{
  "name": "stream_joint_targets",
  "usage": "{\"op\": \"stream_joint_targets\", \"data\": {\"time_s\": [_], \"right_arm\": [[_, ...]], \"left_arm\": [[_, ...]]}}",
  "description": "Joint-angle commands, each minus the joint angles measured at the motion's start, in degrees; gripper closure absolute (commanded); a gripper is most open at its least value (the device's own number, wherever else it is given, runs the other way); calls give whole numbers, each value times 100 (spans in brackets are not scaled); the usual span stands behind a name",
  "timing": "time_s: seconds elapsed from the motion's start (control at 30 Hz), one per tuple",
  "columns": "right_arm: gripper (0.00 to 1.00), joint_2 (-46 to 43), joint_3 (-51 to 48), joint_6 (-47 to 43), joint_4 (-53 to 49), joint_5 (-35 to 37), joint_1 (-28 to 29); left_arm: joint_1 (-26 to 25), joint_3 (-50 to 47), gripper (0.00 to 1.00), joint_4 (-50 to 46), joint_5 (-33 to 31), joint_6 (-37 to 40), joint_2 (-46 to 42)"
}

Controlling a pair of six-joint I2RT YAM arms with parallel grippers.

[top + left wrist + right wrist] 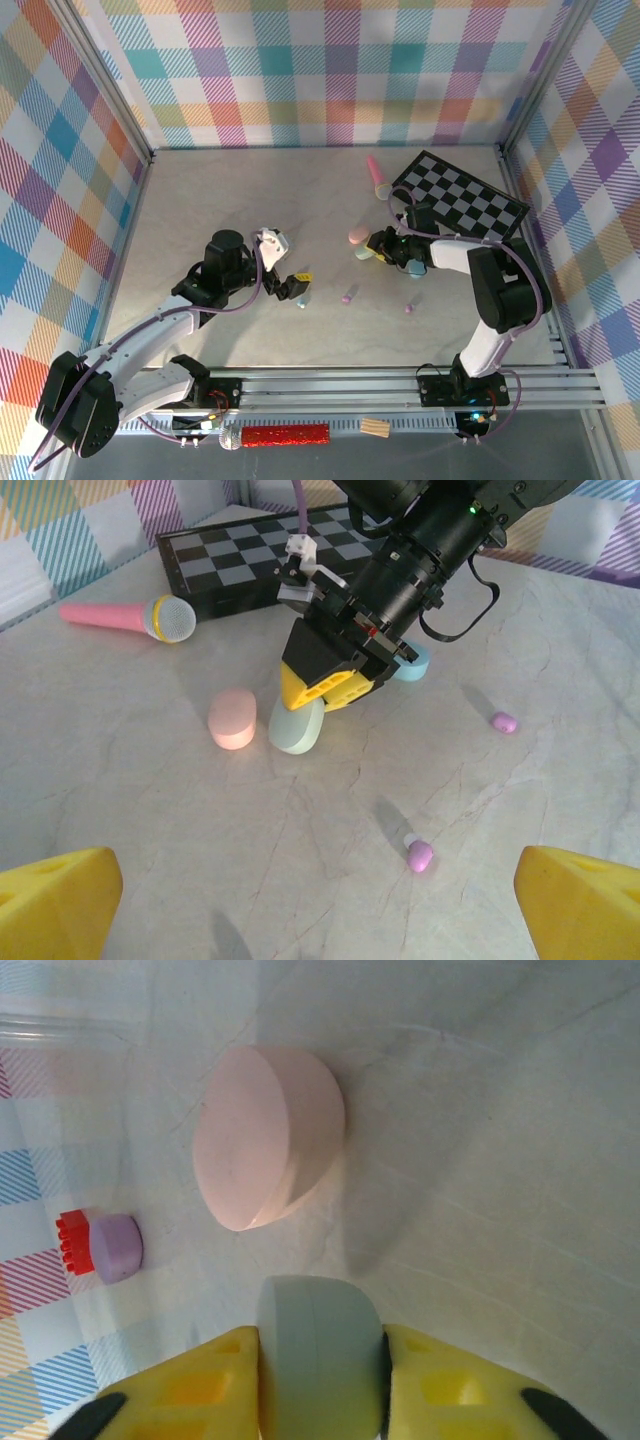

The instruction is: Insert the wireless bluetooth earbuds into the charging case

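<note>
My right gripper [322, 1360] is shut on a mint charging case [320, 1340], one yellow finger on each side. In the left wrist view the mint case [297, 730] sits low at the table beside a pink case [232, 718]. A blue case [412, 667] lies behind the right arm. One purple earbud [419, 855] lies on the table ahead of my left gripper [320, 920], whose fingers [60, 900] stand open and empty. Another purple earbud [504, 722] lies farther right. From above, the left gripper [295, 287] is left of the earbuds [348, 296], and the right gripper [375, 250] is by the cases.
A pink toy microphone [377, 175] and a black-and-white checkerboard [462, 195] lie at the back right. A small pale blue piece [303, 300] lies by the left gripper. Checked walls enclose the table on three sides.
</note>
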Motion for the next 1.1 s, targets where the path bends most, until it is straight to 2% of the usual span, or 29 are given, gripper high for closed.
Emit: {"op": "stream_joint_targets", "data": {"time_s": [0.0, 0.13, 0.27, 0.43, 0.57, 0.8, 1.07], "right_arm": [[63, -46, -64, -172, 149, 39, -43], [53, -313, -44, -372, -152, 292, -52], [44, -783, 25, -684, -579, 632, -52], [30, -1537, 189, -1221, -1228, 939, -34], [23, -2136, 286, -1417, -1553, 863, 41], [18, -2823, 249, -2058, -1655, 346, 403], [16, -2858, 51, -2457, -1529, 207, 972]], "left_arm": [[-59, 129, 0, -82, -248, 98, -102], [-50, 191, 0, -169, -975, 48, -66], [22, 523, 0, -724, -1667, 103, 181], [150, 1152, 0, -1514, -2414, 212, 799], [203, 1696, 0, -2029, -2943, 255, 1415], [429, 2961, 2, -3448, -3366, 448, 2812], [712, 4110, 6, -4534, -3117, 597, 4382]]}}
